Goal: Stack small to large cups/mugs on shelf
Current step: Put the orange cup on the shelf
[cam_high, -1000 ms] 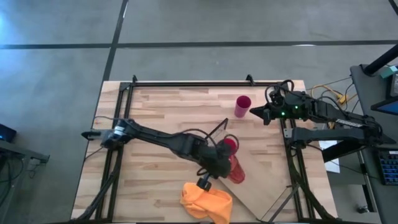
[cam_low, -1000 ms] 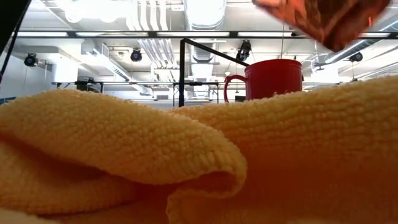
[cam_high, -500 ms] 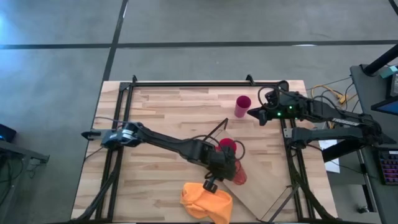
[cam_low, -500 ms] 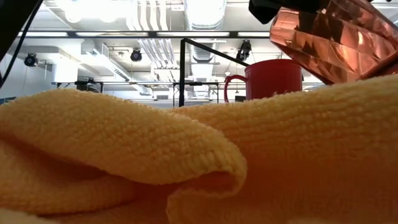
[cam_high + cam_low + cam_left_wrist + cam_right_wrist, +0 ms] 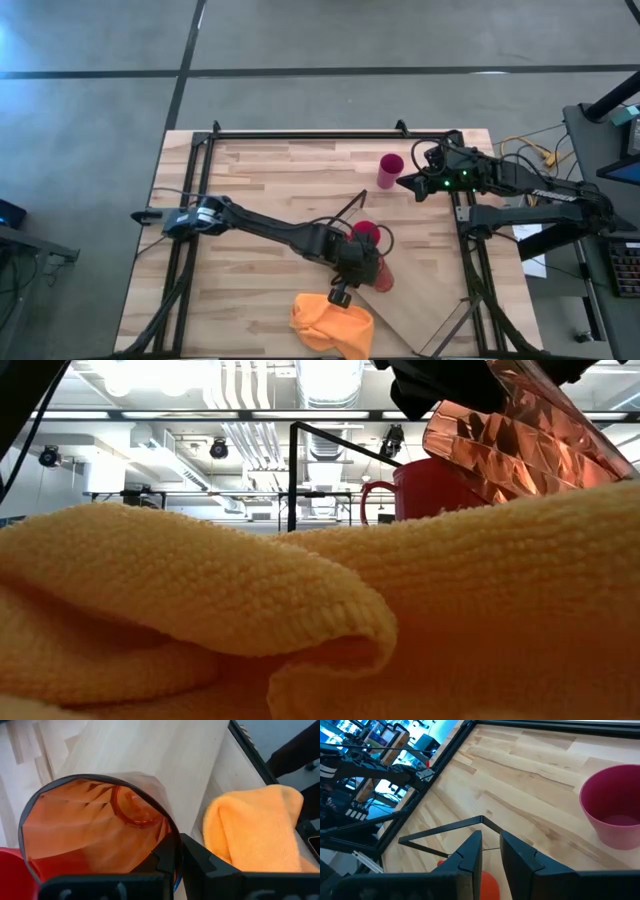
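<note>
Left gripper (image 5: 368,268): we see it clenched on the orange tumbler (image 5: 95,827), a finger (image 5: 200,857) pressed outside the rim, held tilted over the shelf (image 5: 420,300), just at 5 o'clock from the red mug (image 5: 366,235).
Right gripper (image 5: 403,182): fingers nearly together with nothing between them, just at 3 o'clock from the pink cup (image 5: 389,170).
Pink cup: we see it upright on the tabletop (image 5: 260,190), well apart from the shelf.
Shelf: pale plywood board lying askew toward the tabletop's 5 o'clock corner, black wire frame (image 5: 350,207) at its end.
Cloth (image 5: 332,322): yellow-orange, bunched at the 6 o'clock edge.
Tabletop: slatted light wood inside a black rail.
Room: we see grey concrete floor (image 5: 300,40); ceiling ducts (image 5: 240,440) and lamps beyond.
</note>
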`<action>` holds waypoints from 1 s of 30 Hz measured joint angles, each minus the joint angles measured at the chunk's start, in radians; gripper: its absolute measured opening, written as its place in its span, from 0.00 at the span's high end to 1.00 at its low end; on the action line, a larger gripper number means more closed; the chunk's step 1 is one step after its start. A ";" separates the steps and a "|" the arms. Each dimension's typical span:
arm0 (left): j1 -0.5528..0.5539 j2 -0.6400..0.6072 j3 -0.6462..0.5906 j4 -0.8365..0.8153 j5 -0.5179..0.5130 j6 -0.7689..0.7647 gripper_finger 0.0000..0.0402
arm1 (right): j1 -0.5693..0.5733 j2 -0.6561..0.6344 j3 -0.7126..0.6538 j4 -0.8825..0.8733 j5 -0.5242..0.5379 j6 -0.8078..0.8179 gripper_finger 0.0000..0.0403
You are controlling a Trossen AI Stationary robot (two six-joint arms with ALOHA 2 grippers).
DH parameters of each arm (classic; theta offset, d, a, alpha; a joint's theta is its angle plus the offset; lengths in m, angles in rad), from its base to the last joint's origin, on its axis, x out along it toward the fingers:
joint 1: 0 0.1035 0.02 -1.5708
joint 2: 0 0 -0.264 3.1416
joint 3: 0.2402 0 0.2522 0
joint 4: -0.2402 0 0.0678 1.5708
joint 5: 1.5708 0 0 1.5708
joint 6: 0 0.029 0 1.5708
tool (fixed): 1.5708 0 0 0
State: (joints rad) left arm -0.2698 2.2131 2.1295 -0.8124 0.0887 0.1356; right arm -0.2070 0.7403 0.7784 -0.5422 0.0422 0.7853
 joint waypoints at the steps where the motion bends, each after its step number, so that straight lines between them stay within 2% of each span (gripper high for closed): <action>1: 0.001 0.000 0.000 0.001 0.000 0.000 1.00 | 0.000 0.001 0.000 0.000 0.000 0.000 0.84; 13: 0.001 0.000 0.003 0.063 0.000 -0.002 0.86 | 0.000 0.001 0.000 0.000 0.000 -0.020 0.84; 20: 0.001 0.000 0.004 0.165 0.001 0.001 0.85 | 0.000 0.001 0.000 0.000 0.000 -0.026 0.84; 30: 0.001 0.000 0.001 0.185 0.002 0.000 0.85 | 0.000 0.001 0.000 0.000 0.000 -0.022 0.84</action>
State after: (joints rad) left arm -0.2686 2.2131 2.1306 -0.6276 0.0906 0.1360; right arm -0.2070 0.7410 0.7784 -0.5420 0.0423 0.7629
